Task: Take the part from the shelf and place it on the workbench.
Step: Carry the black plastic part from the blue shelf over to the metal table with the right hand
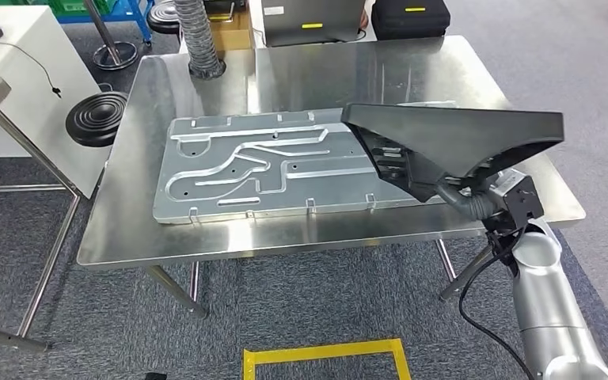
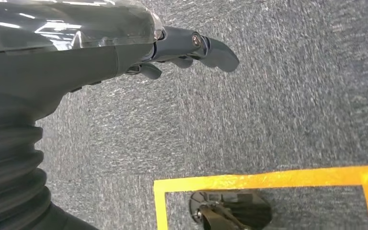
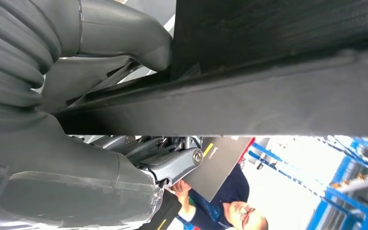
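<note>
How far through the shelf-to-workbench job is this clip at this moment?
The pickup looks done: the right hand grips the black part and holds it in the air over the right end of the steel workbench, partly above the grey metal plate lying there. Left to do: lower the part onto the workbench and let go. The left hand hangs over the carpet holding nothing.

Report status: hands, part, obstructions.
Right hand grips black part above workbench. Left hand hangs free over carpet. Metal plate lies beneath the part.
</note>
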`<state>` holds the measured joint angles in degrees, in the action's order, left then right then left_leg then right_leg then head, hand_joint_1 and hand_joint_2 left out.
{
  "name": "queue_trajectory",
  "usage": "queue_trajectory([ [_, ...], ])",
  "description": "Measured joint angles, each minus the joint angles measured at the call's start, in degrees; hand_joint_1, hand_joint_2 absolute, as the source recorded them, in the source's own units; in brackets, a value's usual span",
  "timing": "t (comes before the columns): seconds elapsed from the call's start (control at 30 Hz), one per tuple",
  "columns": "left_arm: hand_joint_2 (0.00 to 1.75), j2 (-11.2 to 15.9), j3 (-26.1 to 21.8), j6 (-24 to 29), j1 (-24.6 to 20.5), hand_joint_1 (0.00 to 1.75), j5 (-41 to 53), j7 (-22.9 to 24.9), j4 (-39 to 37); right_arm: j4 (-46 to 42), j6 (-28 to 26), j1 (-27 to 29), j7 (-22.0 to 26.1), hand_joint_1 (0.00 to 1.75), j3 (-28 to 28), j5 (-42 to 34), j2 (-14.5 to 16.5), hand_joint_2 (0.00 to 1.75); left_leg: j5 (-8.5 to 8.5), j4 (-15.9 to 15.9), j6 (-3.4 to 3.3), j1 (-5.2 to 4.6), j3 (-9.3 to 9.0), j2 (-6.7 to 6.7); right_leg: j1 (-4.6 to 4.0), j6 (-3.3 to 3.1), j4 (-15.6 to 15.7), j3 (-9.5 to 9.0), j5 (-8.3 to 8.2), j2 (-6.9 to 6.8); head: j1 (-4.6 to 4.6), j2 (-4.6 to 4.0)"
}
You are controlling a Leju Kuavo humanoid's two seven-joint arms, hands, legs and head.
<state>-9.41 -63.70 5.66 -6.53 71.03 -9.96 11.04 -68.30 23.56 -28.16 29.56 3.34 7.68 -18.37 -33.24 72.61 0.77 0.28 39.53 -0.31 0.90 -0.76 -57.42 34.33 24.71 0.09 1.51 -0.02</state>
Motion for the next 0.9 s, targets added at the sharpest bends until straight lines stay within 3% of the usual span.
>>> queue_trajectory([
  [0.03,1.75,0.0,0.0,0.0,0.0,0.00,0.1,0.0,0.0,0.2,-0.2,-0.4,-0.2,1.24,-0.6,0.5,-0.4,1.75,0.01,1.8,0.04,0.03,1.19,0.00,-0.05,-0.01,0.0,-0.13,0.12,0.00,0.00,0.00],
  [0.07,1.75,0.0,0.0,-0.1,0.0,0.00,0.1,0.0,0.0,0.3,-0.4,-0.6,-0.4,1.24,-1.2,1.0,-0.8,1.75,1.21,1.3,-0.01,0.05,1.29,0.00,-0.11,0.03,0.0,-0.33,0.27,0.00,0.00,0.00],
  [0.13,1.75,0.0,0.0,-0.2,0.0,0.00,0.3,0.0,0.0,0.4,-0.9,-1.1,-0.7,1.24,-2.2,1.8,-1.5,1.75,5.77,-5.5,-0.44,0.03,-1.44,0.00,-0.18,0.26,-0.1,-0.93,0.69,0.01,0.00,0.00],
  [0.2,1.75,0.1,0.1,-0.3,0.0,0.00,0.4,0.0,0.0,0.6,-1.6,-1.8,-1.0,1.24,-3.1,2.5,-2.2,1.75,8.44,-12.3,-0.97,-0.14,-4.50,-0.02,-0.40,0.69,-0.3,-1.24,1.05,0.08,-0.01,0.00],
  [0.23,1.75,0.1,0.1,-0.3,-0.1,0.00,0.4,0.0,0.0,0.7,-1.8,-2.2,-1.2,1.24,-3.5,2.8,-2.5,1.75,8.69,-13.8,-1.17,-0.22,-5.16,-0.04,-0.48,0.96,-0.3,-1.21,1.13,0.11,-0.01,0.00],
  [0.37,1.75,0.1,0.2,-0.5,-0.2,0.00,0.6,0.0,0.0,1.0,-2.2,-3.3,-1.6,1.24,-4.6,3.5,-3.9,1.75,8.67,-15.0,-2.25,-0.10,-5.57,-0.13,-0.33,2.33,-1.2,-0.76,1.86,0.07,-0.02,0.01],
  [0.43,1.75,0.0,0.3,-0.5,-0.3,0.00,0.7,0.0,0.0,1.3,-2.3,-3.7,-1.7,1.24,-5.0,3.6,-4.6,1.75,8.77,-15.3,-2.74,0.06,-5.78,-0.13,-0.12,2.91,-6.3,1.69,4.54,0.01,-0.02,0.01],
  [0.5,1.75,0.0,0.3,-0.5,-0.3,0.00,0.7,0.0,0.0,1.7,-2.4,-3.9,-1.7,1.24,-5.2,3.7,-5.0,1.75,8.63,-15.2,-2.94,0.03,-5.81,-0.13,-0.05,3.36,-14.0,5.95,7.43,0.00,-0.02,0.01],
  [0.53,1.75,0.0,0.3,-0.6,-0.3,0.00,0.8,0.0,0.0,1.9,-2.4,-3.9,-1.7,1.24,-5.3,3.8,-5.2,1.75,8.53,-15.2,-2.97,0.02,-5.86,-0.13,-0.03,3.49,-16.3,7.45,7.67,0.00,-0.02,0.01],
  [0.57,1.75,0.0,0.3,-0.6,-0.3,0.00,0.8,0.1,0.0,2.1,-2.4,-3.9,-1.7,1.24,-5.5,3.8,-5.3,1.75,8.40,-15.1,-2.95,0.01,-5.95,-0.14,-0.01,3.52,-16.5,7.93,6.78,-0.01,-0.02,0.01],
  [0.6,1.75,0.0,0.3,-0.5,-0.3,0.00,0.8,0.1,0.0,2.3,-2.5,-3.9,-1.7,1.24,-5.7,4.0,-5.4,1.75,8.22,-15.1,-2.89,0.01,-6.13,-0.16,0.01,3.46,-14.3,7.17,4.90,-0.02,-0.02,0.01],
  [0.67,1.75,0.0,0.3,-0.5,-0.3,0.00,0.7,0.1,0.0,2.6,-3.1,-4.0,-1.6,1.24,-6.0,4.8,-5.8,1.75,7.77,-14.9,-2.63,-0.09,-6.56,-0.21,-0.07,3.08,-6.4,3.69,0.69,-0.07,-0.02,0.01],
  [0.7,1.75,-0.1,0.3,-0.5,-0.3,0.00,0.7,0.1,0.0,2.7,-3.6,-4.1,-1.6,1.24,-6.2,5.5,-5.9,1.75,7.55,-14.8,-2.42,-0.20,-6.64,-0.24,-0.21,2.75,-3.3,2.27,-0.47,-0.07,-0.02,0.01],
  [0.73,1.75,-0.1,0.3,-0.6,-0.3,0.00,0.7,0.1,0.0,2.9,-4.2,-4.2,-1.6,1.24,-6.4,6.3,-6.0,1.75,7.39,-14.7,-2.16,-0.29,-6.65,-0.24,-0.37,2.40,-1.4,1.48,-0.89,-0.05,-0.02,0.01],
  [0.83,1.75,-0.1,0.3,-0.6,-0.2,0.00,0.6,0.1,0.0,3.2,-6.2,-4.2,-1.6,1.24,-7.3,8.7,-6.5,1.75,7.00,-14.7,-1.32,-0.33,-6.65,-0.15,-0.46,1.33,-0.4,1.18,-0.62,0.01,-0.02,0.01],
  [0.9,1.75,-0.1,0.3,-0.6,-0.2,0.00,0.6,0.1,0.0,3.2,-7.5,-4.3,-1.6,1.24,-7.9,10.1,-6.9,1.75,5.52,-12.5,-0.73,-0.30,-5.82,-0.08,-0.17,0.63,-0.1,0.74,-0.55,-0.05,-0.01,0.00],
])
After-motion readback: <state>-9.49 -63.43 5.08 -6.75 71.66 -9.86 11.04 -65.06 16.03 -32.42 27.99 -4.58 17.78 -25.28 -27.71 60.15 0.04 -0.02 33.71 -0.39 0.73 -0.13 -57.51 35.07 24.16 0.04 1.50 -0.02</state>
